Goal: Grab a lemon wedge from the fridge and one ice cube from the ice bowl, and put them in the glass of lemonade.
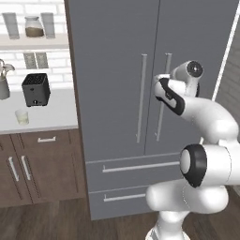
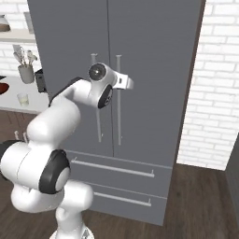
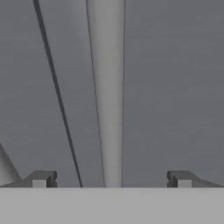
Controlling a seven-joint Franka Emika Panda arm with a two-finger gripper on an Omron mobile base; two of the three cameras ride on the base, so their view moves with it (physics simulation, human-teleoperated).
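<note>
The fridge (image 1: 117, 70) is the largest thing here, a tall grey double-door cabinet with two long vertical silver bar handles beside its centre seam and two drawers beneath the doors. Both doors are shut. To the fridge's left runs a pale counter (image 1: 51, 117) over brown wooden cupboards (image 1: 37, 164), and a shelf (image 1: 33, 42) hangs on the white brick wall above it. To the fridge's right stands more white brick wall (image 2: 217, 93).

The white arm reaches up to the fridge's right-door handle (image 1: 161, 93). In the hand view the gripper (image 3: 111, 179) points straight at that handle (image 3: 107, 96), with its two dark fingertips (image 3: 41, 179) spread wide, one on each side of the bar, holding nothing; whether they touch the door I cannot tell.

On the counter left of the fridge sits a black toaster (image 1: 36, 89), with a grey utensil cup (image 1: 3, 82) further left. In front of the toaster stands the glass of lemonade (image 1: 21, 116), small and clear with pale yellowish liquid. On the shelf a lidded brown-filled jar (image 1: 33, 26) stands between two tall grey glasses (image 1: 11, 26).
</note>
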